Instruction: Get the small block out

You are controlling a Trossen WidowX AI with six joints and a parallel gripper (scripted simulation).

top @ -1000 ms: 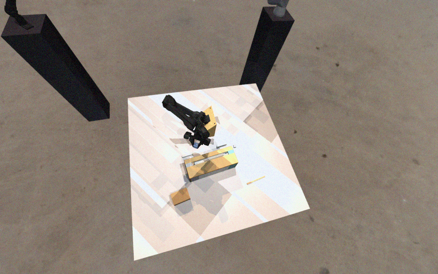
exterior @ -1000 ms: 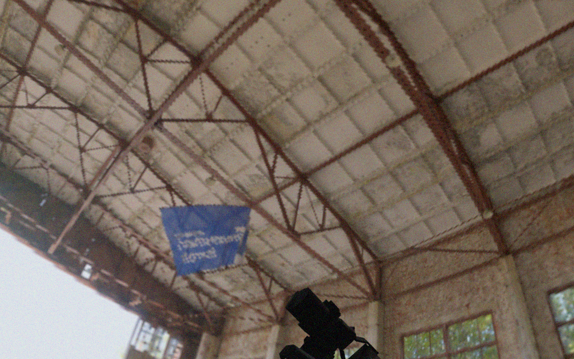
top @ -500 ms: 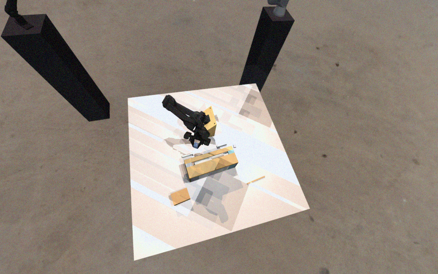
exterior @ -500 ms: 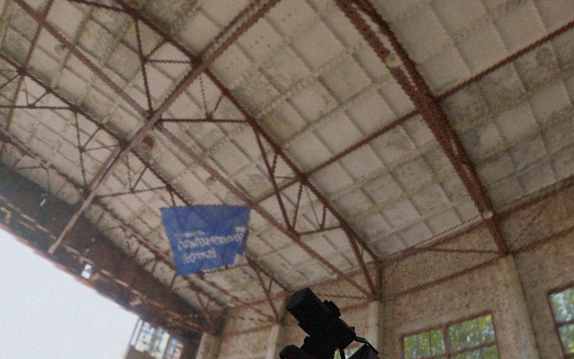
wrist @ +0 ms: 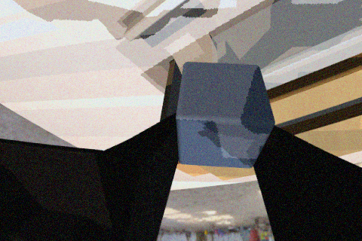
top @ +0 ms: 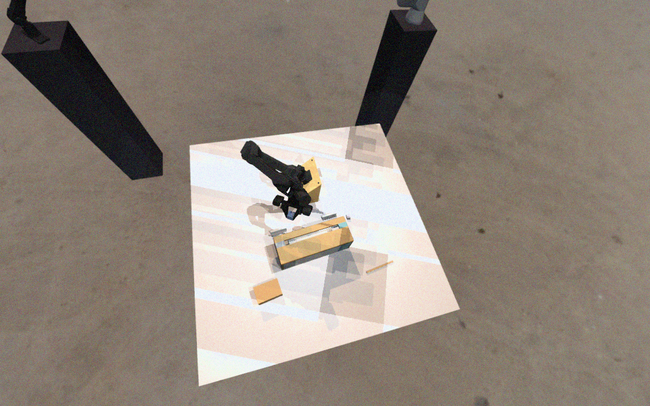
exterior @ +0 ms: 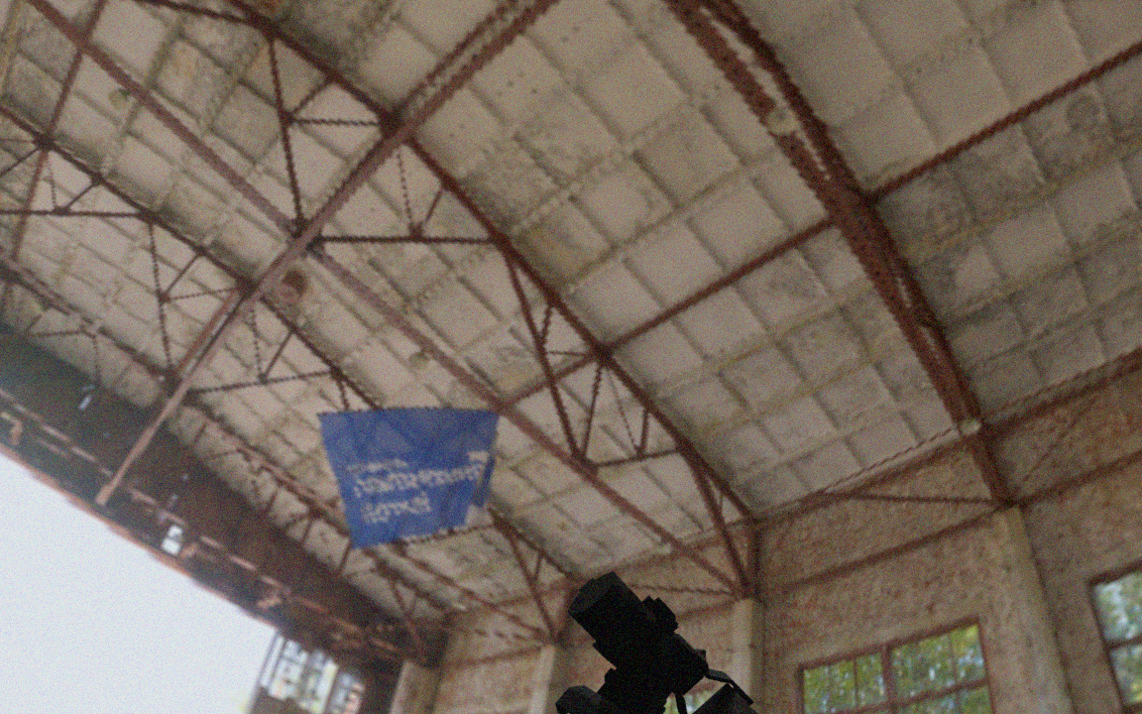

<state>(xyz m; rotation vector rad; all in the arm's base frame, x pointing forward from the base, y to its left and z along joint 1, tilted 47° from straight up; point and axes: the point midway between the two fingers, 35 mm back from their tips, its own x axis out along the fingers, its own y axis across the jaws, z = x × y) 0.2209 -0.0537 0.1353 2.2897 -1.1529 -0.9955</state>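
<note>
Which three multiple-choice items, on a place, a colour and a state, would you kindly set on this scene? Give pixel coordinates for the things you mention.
1. Where is the flat orange-brown slab?
A) On the box
B) On the table
C) On a black pillar

2. What colour is the small block?
A) Blue
B) Red
C) Green

3. How is the pincer?
A) Wide open
B) Shut on nothing
C) Shut on the block

1 B: the slab (top: 267,290) lies on the table (top: 226,353), apart from the box (top: 315,247).
2 A: the block (top: 291,213) (wrist: 222,117) shows blue faces.
3 C: the pincer's (top: 291,212) (wrist: 222,120) fingers press both its sides.

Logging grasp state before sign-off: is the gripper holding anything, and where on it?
Yes, the blue block. The gripper has it by two opposite sides, one finger on each; its top stays uncovered in the wrist view.
</note>
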